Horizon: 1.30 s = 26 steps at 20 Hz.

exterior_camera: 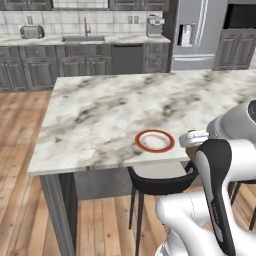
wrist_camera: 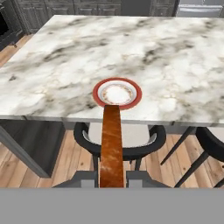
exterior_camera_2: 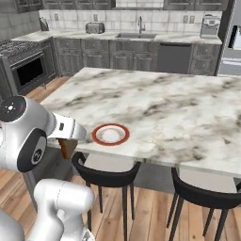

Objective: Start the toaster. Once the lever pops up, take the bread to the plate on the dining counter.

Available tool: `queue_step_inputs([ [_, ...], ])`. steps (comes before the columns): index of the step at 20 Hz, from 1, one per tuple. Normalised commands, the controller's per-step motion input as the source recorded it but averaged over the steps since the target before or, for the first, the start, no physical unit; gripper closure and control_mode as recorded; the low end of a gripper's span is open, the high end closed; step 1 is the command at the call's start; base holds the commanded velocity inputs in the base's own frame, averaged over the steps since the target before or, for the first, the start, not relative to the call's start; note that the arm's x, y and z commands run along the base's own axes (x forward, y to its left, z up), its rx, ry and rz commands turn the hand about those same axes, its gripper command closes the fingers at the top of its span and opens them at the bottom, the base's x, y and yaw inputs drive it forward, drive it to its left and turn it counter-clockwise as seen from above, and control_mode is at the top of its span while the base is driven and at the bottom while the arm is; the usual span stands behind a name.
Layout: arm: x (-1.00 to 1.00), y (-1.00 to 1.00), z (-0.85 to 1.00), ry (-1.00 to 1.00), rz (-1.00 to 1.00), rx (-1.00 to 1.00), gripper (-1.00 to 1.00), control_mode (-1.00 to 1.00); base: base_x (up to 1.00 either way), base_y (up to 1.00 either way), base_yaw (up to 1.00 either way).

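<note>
Already the toasting half looks finished: the toaster [exterior_camera: 32, 32] sits far off on the back worktop, and the bread [wrist_camera: 111, 144] is out of it, clamped edge-on between the claw [wrist_camera: 111, 179] tips in the hand view. The arm is parked at the near edge of the bench [exterior_camera: 100, 115], the marble-topped dining island, with dark stools [exterior_camera_2: 106, 176] tucked below. The plate [exterior_camera: 141, 145] lies close to that near edge, bare, almost straight ahead of the slice. In the right base view the bread hangs under the hand, short of the bench edge and lower than its top. What remains, I judge, is lifting over the rim, reaching to the plate and letting go.
</note>
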Motion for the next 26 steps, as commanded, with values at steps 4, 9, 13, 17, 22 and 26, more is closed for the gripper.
queue_step_inputs([
  [4,0.0,0.0,0.0,0.0,0.0,0.0,1.0,1.0,0.23,0.0,0.01],
  [9,0.0,0.0,0.0,0.0,0.0,0.0,1.0,1.0,0.36,-0.03,0.0],
  [13,0.0,0.0,0.0,0.0,0.0,0.0,1.0,1.0,0.37,-0.03,0.0],
  [17,0.0,0.0,0.0,0.0,0.0,0.0,1.0,1.0,0.26,-0.02,-0.03],
  [22,0.0,0.0,0.0,0.0,0.0,0.0,1.0,1.0,0.28,-0.01,-0.1],
  [26,0.0,0.0,0.0,0.0,0.0,0.0,1.0,1.0,0.39,-0.02,-0.08],
])
